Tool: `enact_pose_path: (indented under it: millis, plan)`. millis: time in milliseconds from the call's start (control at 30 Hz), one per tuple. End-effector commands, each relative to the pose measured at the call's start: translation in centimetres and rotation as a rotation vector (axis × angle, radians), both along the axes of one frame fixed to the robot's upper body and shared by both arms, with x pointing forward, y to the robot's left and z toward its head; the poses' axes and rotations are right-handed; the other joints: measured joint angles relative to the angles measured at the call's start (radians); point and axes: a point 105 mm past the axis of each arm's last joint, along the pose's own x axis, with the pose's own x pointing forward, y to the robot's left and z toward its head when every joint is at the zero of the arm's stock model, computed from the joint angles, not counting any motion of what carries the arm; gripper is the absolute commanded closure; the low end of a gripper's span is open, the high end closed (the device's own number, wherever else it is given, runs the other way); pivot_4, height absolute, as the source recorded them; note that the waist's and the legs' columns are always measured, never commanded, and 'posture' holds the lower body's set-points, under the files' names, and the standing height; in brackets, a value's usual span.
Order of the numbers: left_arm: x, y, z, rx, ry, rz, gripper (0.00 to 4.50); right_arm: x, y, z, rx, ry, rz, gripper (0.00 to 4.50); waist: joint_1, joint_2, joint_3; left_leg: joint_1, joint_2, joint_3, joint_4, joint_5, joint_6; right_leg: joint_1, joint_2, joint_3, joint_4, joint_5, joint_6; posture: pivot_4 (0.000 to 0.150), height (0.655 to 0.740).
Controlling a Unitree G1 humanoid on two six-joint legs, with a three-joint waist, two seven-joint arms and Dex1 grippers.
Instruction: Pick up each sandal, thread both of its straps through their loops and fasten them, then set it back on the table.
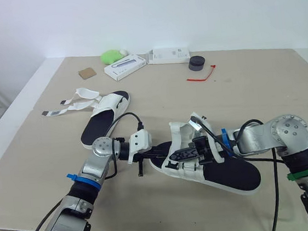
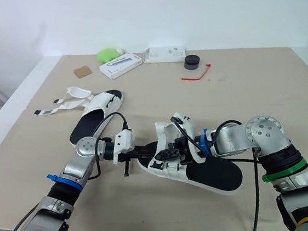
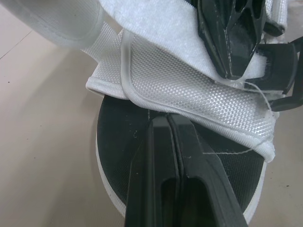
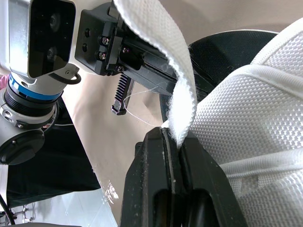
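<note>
A white sandal with a black insole [image 1: 226,171] lies near the front middle of the table, between my two arms. My right gripper [image 1: 180,155] is shut on one of its white straps [image 4: 182,94], which rises out from between the fingers [image 4: 156,179]. My left gripper [image 1: 164,149] comes in from the left at the sandal's toe. Its fingers [image 3: 161,165] are shut over the black insole, tips tucked under the edge of the white upper [image 3: 189,90]. A second sandal [image 1: 107,114] lies farther back on the left, with its straps [image 1: 67,107] spread loose on the table.
Along the back edge of the table [image 1: 32,161] lie a brown card [image 1: 87,73], a green object [image 1: 112,56], two white boxes [image 1: 125,66] [image 1: 168,54], a black round lid [image 1: 196,63] and a red tie [image 1: 202,75].
</note>
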Motion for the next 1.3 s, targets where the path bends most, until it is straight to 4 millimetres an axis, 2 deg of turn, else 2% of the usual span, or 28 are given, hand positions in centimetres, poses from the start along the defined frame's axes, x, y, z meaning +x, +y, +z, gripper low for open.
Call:
enact_pose_path:
  millis: [33, 100, 167, 233, 400, 600, 800, 1300]
  plan:
    - [-2.2, 0.8, -5.5, 0.191, 0.164, -0.037, 4.5, -0.4, 0.5, 0.7, 0.011, -0.031, 0.036, 4.46, 0.0, 0.0, 0.0, 0.0, 0.0, 0.0, 0.0, 0.0, 0.0, 0.0, 0.0, 0.0, 0.0, 0.0, 0.0, 0.15, 0.74]
    - [-2.2, 0.8, -5.5, 0.191, 0.164, -0.037, 4.5, -0.4, 0.5, 0.7, 0.011, -0.031, 0.036, 4.46, 0.0, 0.0, 0.0, 0.0, 0.0, 0.0, 0.0, 0.0, 0.0, 0.0, 0.0, 0.0, 0.001, 0.0, 0.0, 0.15, 0.74]
    - [-2.2, 1.0, -5.7, 0.201, 0.169, -0.026, 4.5, -1.2, 1.7, 3.6, 0.073, -0.15, 0.116, 4.46, 0.0, 0.001, 0.001, 0.0, 0.0, 0.0, 0.0, 0.0, 0.0, 0.0, 0.0, 0.0, 0.001, 0.0, 0.0, 0.15, 0.74]
    - [-2.3, 1.0, -5.9, 0.206, 0.173, -0.02, 4.5, -1.6, 2.2, 5.0, 0.107, -0.21, 0.153, 4.46, -0.003, 0.002, 0.001, 0.001, 0.0, 0.0, 0.0, 0.0, 0.0, 0.0, 0.0, 0.0, 0.002, -0.001, 0.0, 0.15, 0.74]
    - [-2.3, 1.1, -6.0, 0.208, 0.18, -0.015, 4.5, -1.7, 2.2, 5.5, 0.124, -0.231, 0.155, 4.46, -0.005, 0.002, 0.001, 0.005, 0.0, 0.0, 0.0, 0.0, 0.0, 0.0, 0.0, 0.0, 0.01, -0.005, -0.003, 0.15, 0.74]
    - [-2.2, 1.1, -5.9, 0.207, 0.182, -0.014, 4.5, -1.9, 2.4, 5.2, 0.12, -0.233, 0.151, 4.46, -0.007, 0.002, 0.001, 0.006, 0.0, 0.0, 0.0, 0.0, 0.0, 0.001, 0.001, 0.0, 0.011, -0.005, -0.003, 0.15, 0.74]
    - [-2.1, 1.0, -5.9, 0.206, 0.181, -0.012, 4.5, 0.0, 1.9, 4.3, 0.059, -0.201, 0.047, 4.46, -0.008, 0.002, 0.001, 0.006, 0.0, 0.0, 0.0, 0.0, 0.0, 0.002, 0.001, 0.0, 0.011, -0.005, -0.003, 0.15, 0.74]
    - [-2.2, 0.9, -5.9, 0.197, 0.181, -0.007, 4.5, -1.3, 1.4, 2.6, 0.012, -0.141, 0.098, 4.46, -0.008, 0.002, 0.001, 0.007, 0.0, 0.0, 0.0, 0.0, 0.0, 0.003, 0.001, 0.0, 0.011, -0.005, -0.003, 0.15, 0.74]
